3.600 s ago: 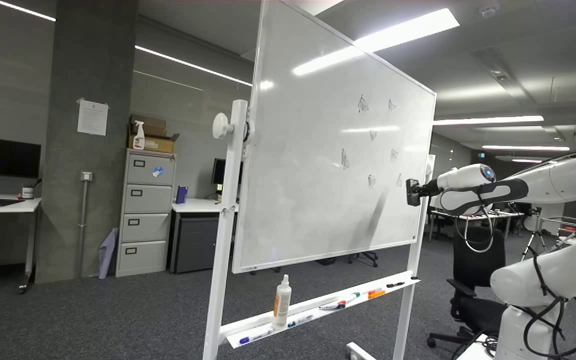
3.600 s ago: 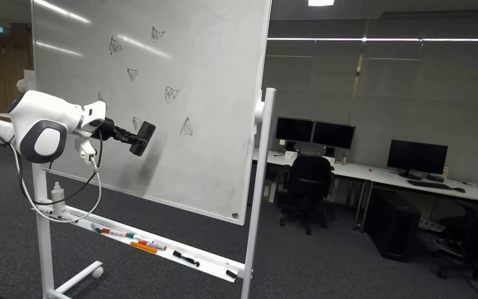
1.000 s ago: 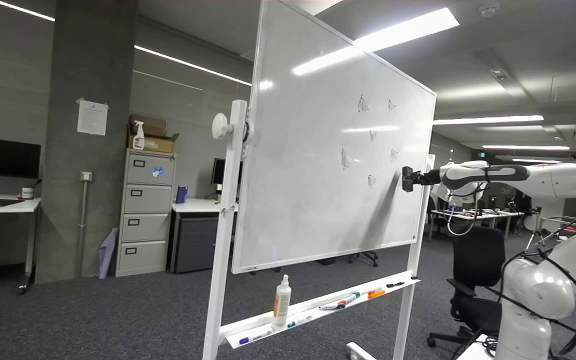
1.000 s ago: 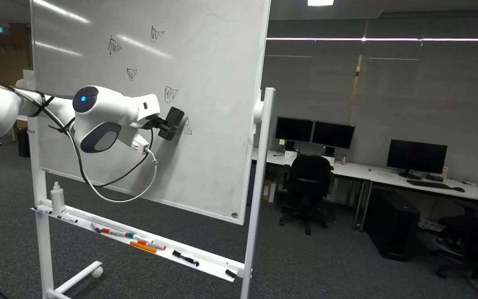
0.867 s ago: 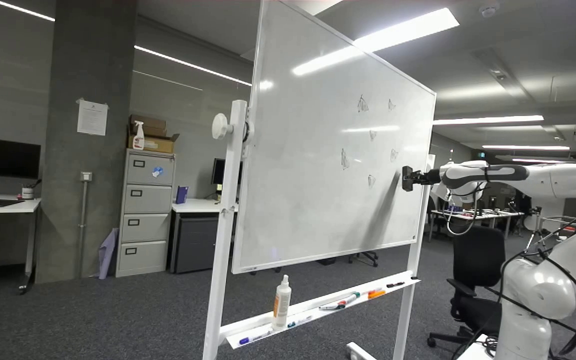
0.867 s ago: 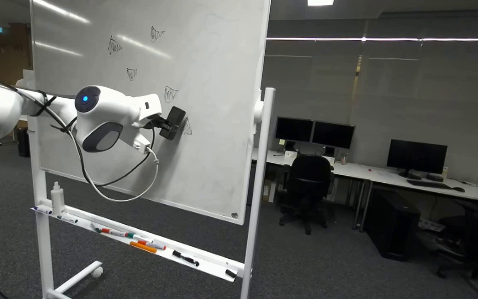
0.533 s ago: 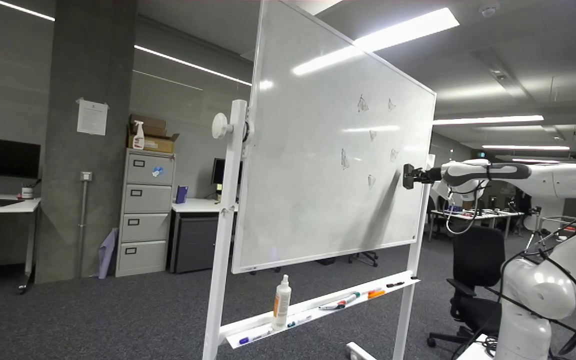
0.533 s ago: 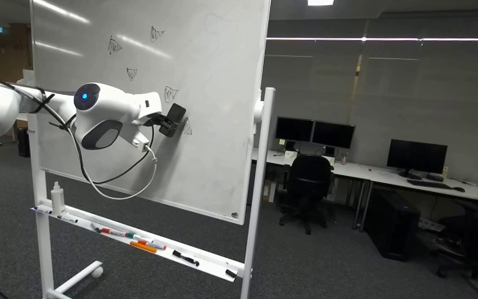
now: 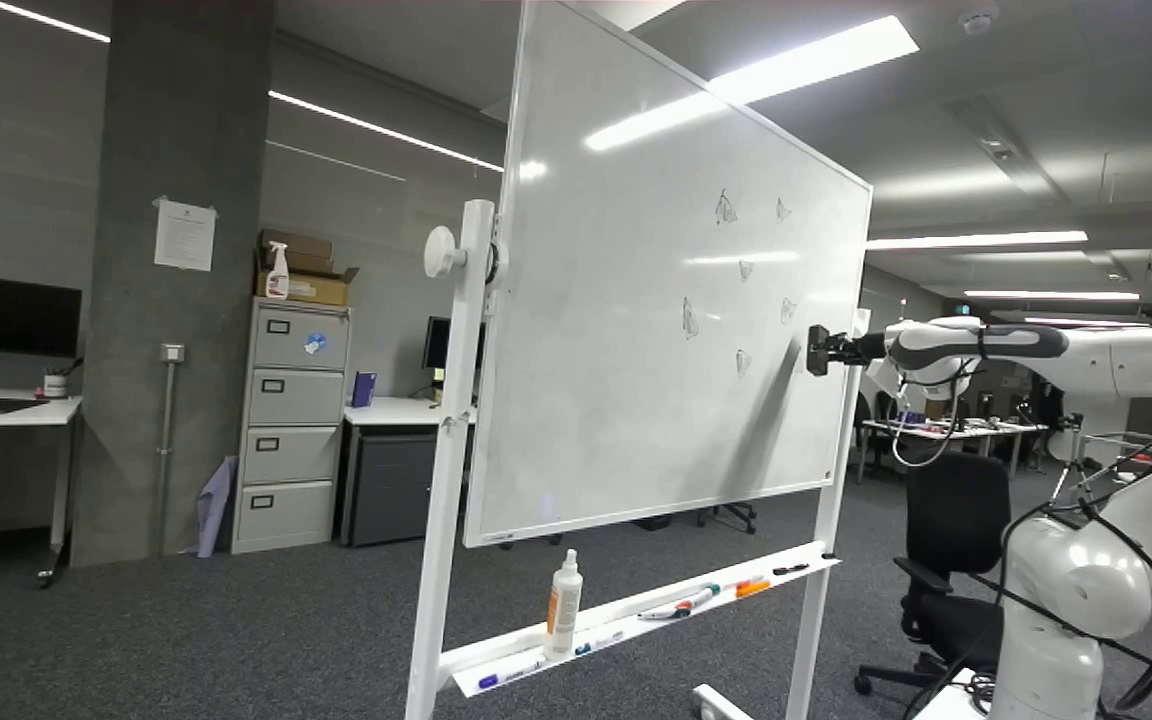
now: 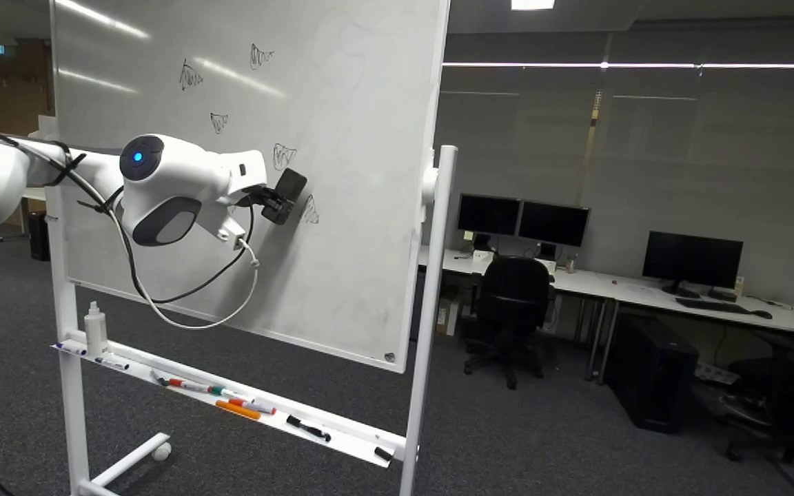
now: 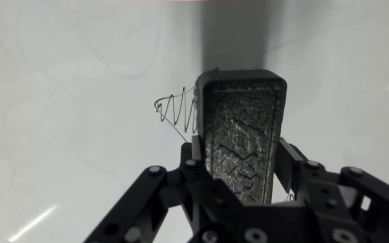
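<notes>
Arm (image 9: 1126,362): white rounded casings (image 10: 194,164), dark grey panels (image 10: 151,227), round blue light (image 10: 138,157). White cable (image 10: 197,327) and black cable (image 10: 202,286) hang in loops; black strap (image 10: 72,168) around the arm. Gripper (image 11: 240,148): black, jointed, silver screws (image 11: 312,164).

One whiteboard (image 9: 606,390) carries six scribbled triangles (image 9: 726,208) in an exterior view, with one black eraser (image 11: 245,141) in front of it; below it are one nozzle bottle (image 9: 563,610) and at least six markers (image 10: 238,410) (some overlap, so the exact number is unclear). Left of the whiteboard in an exterior view are one four-drawer filing cabinet (image 9: 296,398) and one trigger spray bottle (image 9: 278,272). Right of the whiteboard in an exterior view are three monitors (image 10: 554,222), one computer tower (image 10: 652,375) and at least two office chairs (image 10: 514,293).
</notes>
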Robot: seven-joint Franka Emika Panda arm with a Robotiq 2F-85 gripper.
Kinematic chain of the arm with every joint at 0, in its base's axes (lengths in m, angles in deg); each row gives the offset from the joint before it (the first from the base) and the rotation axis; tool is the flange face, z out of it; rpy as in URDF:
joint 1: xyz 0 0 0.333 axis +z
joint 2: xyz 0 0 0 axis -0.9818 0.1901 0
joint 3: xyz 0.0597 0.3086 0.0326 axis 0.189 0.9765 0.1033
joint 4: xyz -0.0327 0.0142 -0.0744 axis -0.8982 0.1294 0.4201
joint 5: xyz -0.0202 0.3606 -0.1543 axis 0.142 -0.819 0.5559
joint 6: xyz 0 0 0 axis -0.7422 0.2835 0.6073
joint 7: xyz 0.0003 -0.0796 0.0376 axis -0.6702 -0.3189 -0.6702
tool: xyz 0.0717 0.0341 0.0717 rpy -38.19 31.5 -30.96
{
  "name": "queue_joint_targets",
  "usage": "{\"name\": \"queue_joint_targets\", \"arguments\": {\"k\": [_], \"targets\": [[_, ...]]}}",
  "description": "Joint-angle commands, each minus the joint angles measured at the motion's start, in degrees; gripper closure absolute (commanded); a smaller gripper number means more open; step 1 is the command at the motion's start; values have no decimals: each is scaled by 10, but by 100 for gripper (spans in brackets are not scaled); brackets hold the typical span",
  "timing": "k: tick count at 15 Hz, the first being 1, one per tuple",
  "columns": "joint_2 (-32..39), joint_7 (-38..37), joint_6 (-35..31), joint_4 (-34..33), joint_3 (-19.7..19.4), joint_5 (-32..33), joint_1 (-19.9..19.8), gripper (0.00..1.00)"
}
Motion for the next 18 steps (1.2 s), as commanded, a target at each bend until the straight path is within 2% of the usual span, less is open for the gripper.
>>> {"name": "queue_joint_targets", "arguments": {"k": [1, 4, 5, 13, 18], "targets": [[2, 7, 0, 0, 5, -11, -3, 45], [2, 7, 0, 0, 5, -11, -3, 45], [2, 7, 0, 0, 5, -11, -3, 70], [-4, 35, -3, -7, -31, -4, 38, 70], [-9, 56, -9, -13, -64, 1, 78, 70]]}}
